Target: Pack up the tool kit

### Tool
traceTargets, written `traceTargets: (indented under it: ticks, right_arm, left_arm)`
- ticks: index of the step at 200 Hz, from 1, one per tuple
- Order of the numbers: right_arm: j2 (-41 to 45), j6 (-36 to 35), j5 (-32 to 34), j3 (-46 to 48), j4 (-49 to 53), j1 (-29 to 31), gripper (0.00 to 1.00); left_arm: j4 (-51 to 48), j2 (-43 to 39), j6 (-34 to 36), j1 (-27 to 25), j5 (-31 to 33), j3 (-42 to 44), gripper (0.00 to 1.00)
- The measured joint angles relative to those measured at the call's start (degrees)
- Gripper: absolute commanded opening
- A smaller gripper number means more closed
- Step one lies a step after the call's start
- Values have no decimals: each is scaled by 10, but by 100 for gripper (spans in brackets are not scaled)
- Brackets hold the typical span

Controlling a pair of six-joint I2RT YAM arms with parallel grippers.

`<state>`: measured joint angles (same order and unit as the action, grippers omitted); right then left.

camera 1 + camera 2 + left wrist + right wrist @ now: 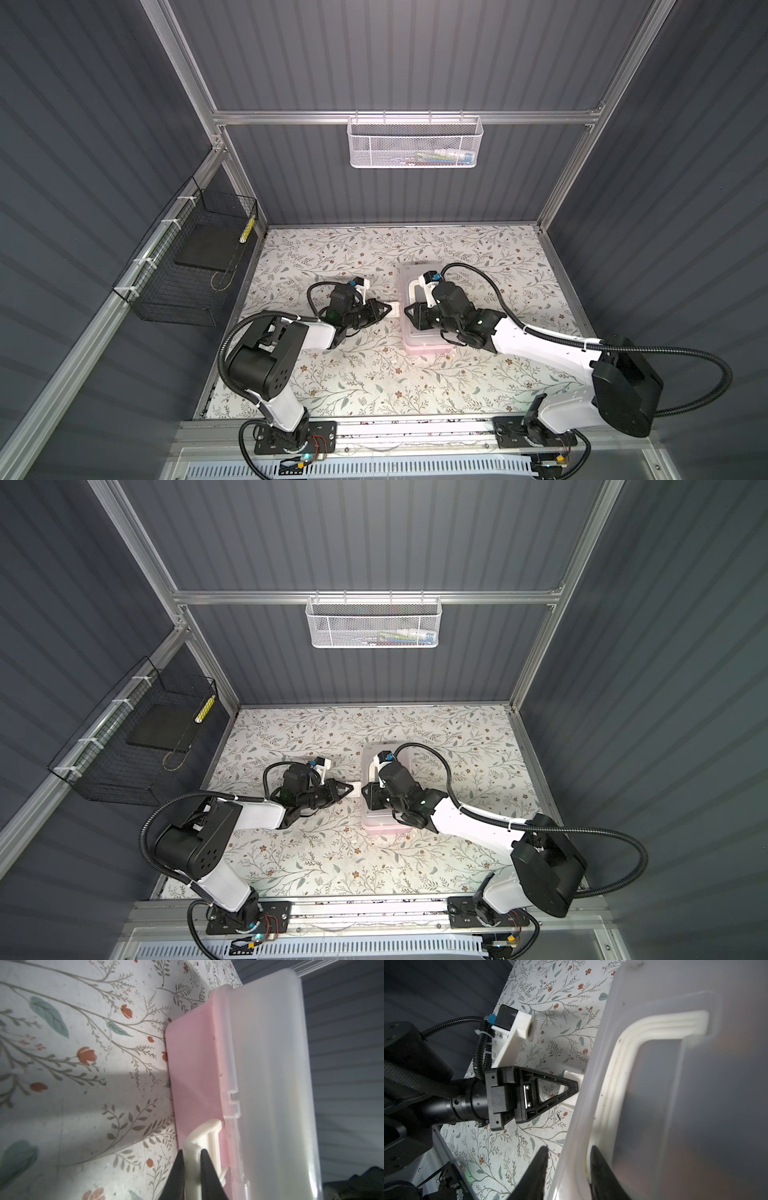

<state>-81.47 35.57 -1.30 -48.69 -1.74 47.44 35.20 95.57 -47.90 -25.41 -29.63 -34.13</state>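
Left claw (192, 1154) is pinched shut on the white latch (204, 1132), at nine o'clock of the pink box (422, 348), mid-table (374, 374). Right claw (568, 1149) straddles the lid (654, 991) rim; we cannot confirm a grip. We judge latching is under way: next, swing the latch over the lid.

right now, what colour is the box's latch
The latch is white; left wrist view shows it best.
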Motion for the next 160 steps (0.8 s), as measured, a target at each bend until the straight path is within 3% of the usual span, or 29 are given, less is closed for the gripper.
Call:
traceTargets:
  ticks: [31, 66, 160]
  right_arm:
    - [-1, 1, -5, 0, -2, 0, 36]
    - [-2, 2, -5, 0, -5, 0, 36]
    - [-3, 3, -5, 0, -5, 0, 36]
  left_arm:
    - [-22, -15, 0, 0, 1, -1, 15]
    - [-26, -25, 1, 0, -9, -4, 27]
    - [-24, -47, 1, 0, -27, -7, 28]
